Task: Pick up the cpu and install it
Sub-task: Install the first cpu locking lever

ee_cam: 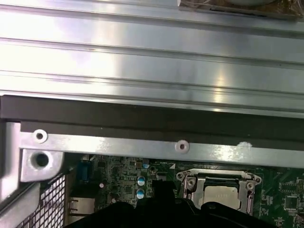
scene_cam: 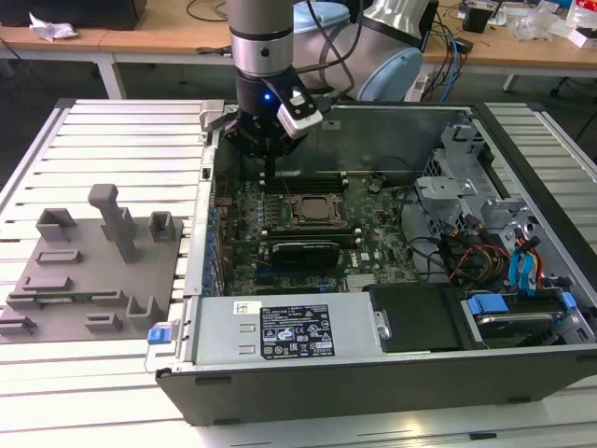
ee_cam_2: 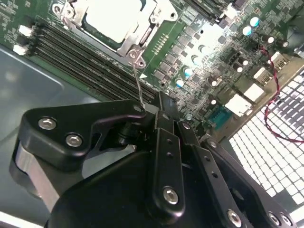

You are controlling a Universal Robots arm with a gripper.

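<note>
Gripper of my arm hangs inside the open computer case, over the motherboard's far edge just behind the socket frame. From the exterior view I cannot tell its spread; the second wrist view shows the fingers drawn together, nothing between them. Both wrist views show the cpu seated silver-side up in the socket, the frame's wire lever just beside the fingertips.

A grey tray with upright blocks lies on the slatted table, beside the open case. Inside the case, the green motherboard carries black memory slots and a socket frame. Blue-tabbed drive cables fill the case's near right corner.
</note>
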